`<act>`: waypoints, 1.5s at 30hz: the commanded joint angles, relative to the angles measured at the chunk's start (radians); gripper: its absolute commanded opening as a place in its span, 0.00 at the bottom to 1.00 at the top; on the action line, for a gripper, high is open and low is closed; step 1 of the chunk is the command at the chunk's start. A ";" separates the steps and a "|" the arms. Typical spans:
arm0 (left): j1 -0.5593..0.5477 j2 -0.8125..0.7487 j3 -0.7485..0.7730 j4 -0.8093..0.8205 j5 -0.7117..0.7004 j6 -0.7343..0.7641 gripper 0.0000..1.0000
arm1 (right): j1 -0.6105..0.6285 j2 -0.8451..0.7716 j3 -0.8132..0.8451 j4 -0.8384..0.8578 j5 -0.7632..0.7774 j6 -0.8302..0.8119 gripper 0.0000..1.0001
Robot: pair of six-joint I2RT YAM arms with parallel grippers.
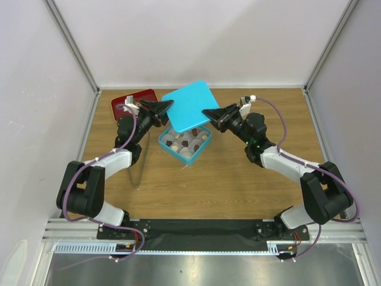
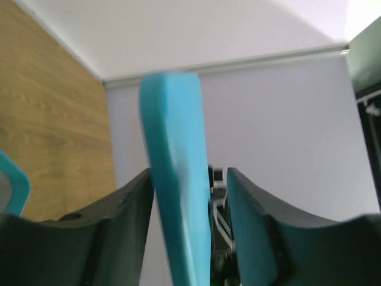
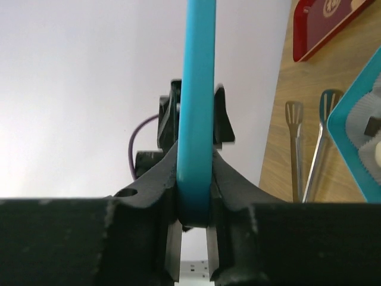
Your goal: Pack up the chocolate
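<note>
Working out from the arm bases in the top view: a pair of metal tongs point(image 1: 140, 170) lies on the table point(image 1: 238, 179) at about 8 o'clock from the teal box point(image 1: 165, 143), close beside it; the box sits mid-table, turned corner-on to me, open where I can see into it; the chocolate point(image 1: 183, 143) is inside, dark and tan pieces seated in white paper cups point(image 3: 370, 107).

Over the box's 12 o'clock side the teal lid point(image 1: 187, 104) is carried between both arms and hides the far corner. The right gripper point(image 1: 207, 113) has it at 3 o'clock; its wrist view shows the fingers clamped hard on the lid's edge, no gap either side. The left gripper point(image 1: 165, 109) meets it at 9 o'clock; there the lid stands between the jaws, one finger against it and daylight by the other, so I judge that hand slack around the lid, not gripping. At 10 o'clock, by the back wall, lies the red tray point(image 1: 128, 100).

I take the step to be closing the box. To do it well I would bring the lid toward 6 o'clock until its corners match the box's, level it, then lower both arms together; one firm grip alone may let it swing; I would watch the cups for snagging under the rim.
</note>
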 commanded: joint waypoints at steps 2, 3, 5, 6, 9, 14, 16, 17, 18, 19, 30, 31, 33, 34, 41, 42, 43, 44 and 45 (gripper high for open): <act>0.009 -0.020 -0.063 0.068 0.084 0.056 0.62 | -0.088 0.048 -0.025 0.148 -0.132 -0.019 0.00; 0.015 -0.031 -0.090 0.064 0.093 0.067 0.63 | -0.124 0.073 -0.032 0.200 -0.161 -0.002 0.00; 0.040 -0.046 -0.119 0.035 0.112 0.100 0.67 | -0.160 0.107 -0.025 0.289 -0.262 0.016 0.00; 0.052 -0.055 -0.133 0.021 0.116 0.110 0.68 | -0.174 0.125 -0.012 0.305 -0.302 0.018 0.00; 0.106 -0.103 -0.181 -0.057 0.135 0.157 0.70 | -0.217 0.209 0.052 0.395 -0.466 0.038 0.00; 0.229 -0.236 -0.189 -0.281 0.130 0.306 0.72 | -0.228 0.358 0.149 0.490 -0.656 0.058 0.00; 0.262 -0.271 -0.128 -0.454 0.097 0.387 0.72 | -0.218 0.387 0.173 0.477 -0.686 0.032 0.00; 0.267 -0.293 -0.098 -0.566 0.084 0.468 0.72 | -0.205 0.412 0.190 0.434 -0.700 0.001 0.00; 0.267 -0.296 -0.068 -0.614 0.072 0.502 0.72 | -0.200 0.423 0.192 0.422 -0.698 -0.014 0.00; 0.267 -0.295 -0.014 -0.652 0.060 0.534 0.72 | -0.191 0.432 0.193 0.412 -0.697 -0.026 0.00; 0.262 -0.199 -0.009 -0.654 0.148 0.601 0.72 | -0.119 0.549 0.209 0.299 -0.652 -0.140 0.00; 0.261 -0.184 -0.015 -0.641 0.158 0.595 0.72 | -0.116 0.552 0.213 0.293 -0.652 -0.154 0.00; 0.259 -0.173 -0.020 -0.640 0.170 0.601 0.72 | -0.116 0.564 0.213 0.294 -0.652 -0.159 0.00; 0.259 -0.170 -0.021 -0.640 0.175 0.604 0.72 | -0.117 0.569 0.215 0.296 -0.654 -0.162 0.00; 0.241 -0.147 -0.012 -0.637 0.190 0.631 0.72 | -0.122 0.592 0.233 0.257 -0.648 -0.197 0.00; 0.241 -0.147 -0.012 -0.639 0.190 0.633 0.72 | -0.122 0.598 0.235 0.260 -0.648 -0.197 0.00; 0.242 -0.146 -0.014 -0.637 0.188 0.633 0.72 | -0.125 0.599 0.236 0.262 -0.648 -0.197 0.00; 0.241 -0.144 -0.015 -0.637 0.185 0.633 0.72 | -0.125 0.607 0.236 0.263 -0.646 -0.197 0.00; 0.241 -0.141 -0.015 -0.637 0.184 0.633 0.72 | -0.132 0.610 0.236 0.263 -0.643 -0.197 0.00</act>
